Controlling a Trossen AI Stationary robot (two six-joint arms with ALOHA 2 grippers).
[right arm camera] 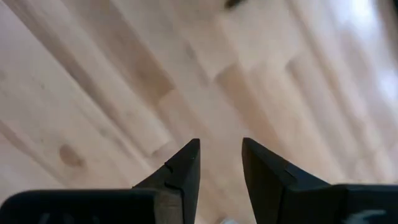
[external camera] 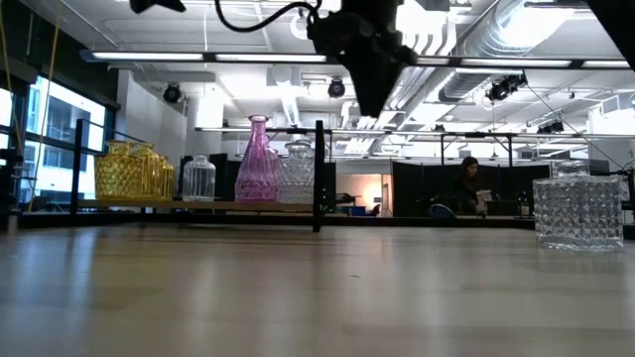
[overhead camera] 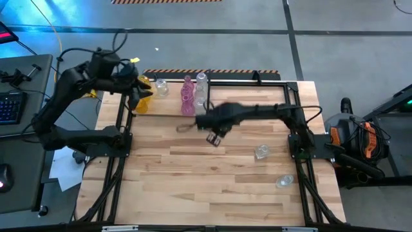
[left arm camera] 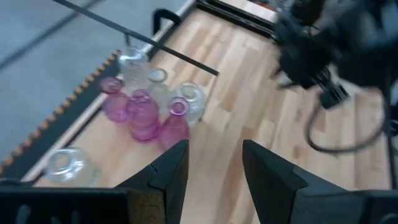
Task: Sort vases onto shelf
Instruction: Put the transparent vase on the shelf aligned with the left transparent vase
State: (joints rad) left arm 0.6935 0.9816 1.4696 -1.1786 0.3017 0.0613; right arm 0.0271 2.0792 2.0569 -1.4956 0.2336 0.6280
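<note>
left claw (left arm camera: 214, 171): moving over the shelf's left end, above the yellow vases; fingers are spread apart, nothing is held between them
right claw (right arm camera: 221, 163): hung over the middle of the table (overhead camera: 193, 187), just in front of the shelf; fingers are parted with only bare wood seen in the gap, so nothing is gripped
shelf (overhead camera: 283, 84): set along the far edge of the table, black rod frame around a pale board, with a black upright at the board's right end
yellow vases (external camera: 132, 171): bunched at the shelf's left end
clear vase on shelf (external camera: 198, 178): stood just right of the yellow ones
pink vases (left arm camera: 142, 115): clustered on the shelf left of the upright, the tall one (external camera: 257, 161) easily spotted from the low view
clear vases by the pink ones (left arm camera: 189, 99): packed right against that pink cluster, next to the upright
loose clear vases: two left on the table's right side, one (overhead camera: 261, 152) closer to the middle, one (overhead camera: 284, 182) nearer the front edge, well apart from the shelf
background: a person (external camera: 471, 183) is seen far off in the room
</note>
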